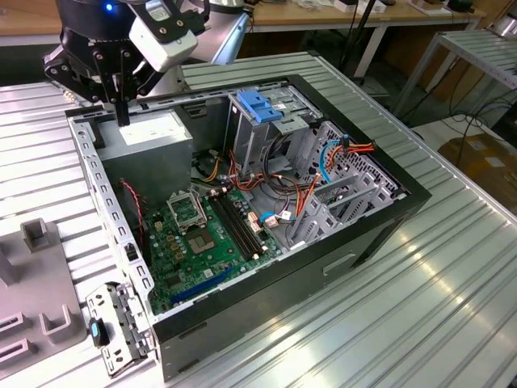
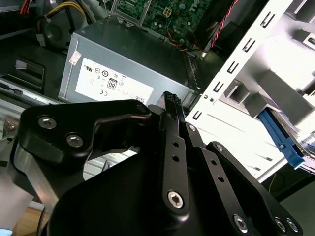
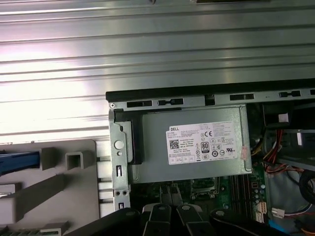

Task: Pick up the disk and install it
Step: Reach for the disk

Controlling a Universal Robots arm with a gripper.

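The gripper (image 1: 121,111) hangs above the power supply (image 1: 149,137) at the far corner of the open computer case (image 1: 380,234). Its fingers are pressed together on nothing. The disk (image 3: 17,163) appears to sit in the grey fixture (image 3: 54,196) outside the case, on the exterior view's left, with its blue edge showing. I judge it dense, rigid, smooth and shock-sensitive. I would grip the two long sides at mid-length, never the label face.

Robotics lab or workshop: an open computer case (image 1: 242,315) lies on a ribbed aluminium table (image 1: 420,307). Behind the case stand wooden workbenches (image 1: 307,18) with trailing cables (image 1: 472,121); beside it, a grey fixture block (image 1: 40,275).
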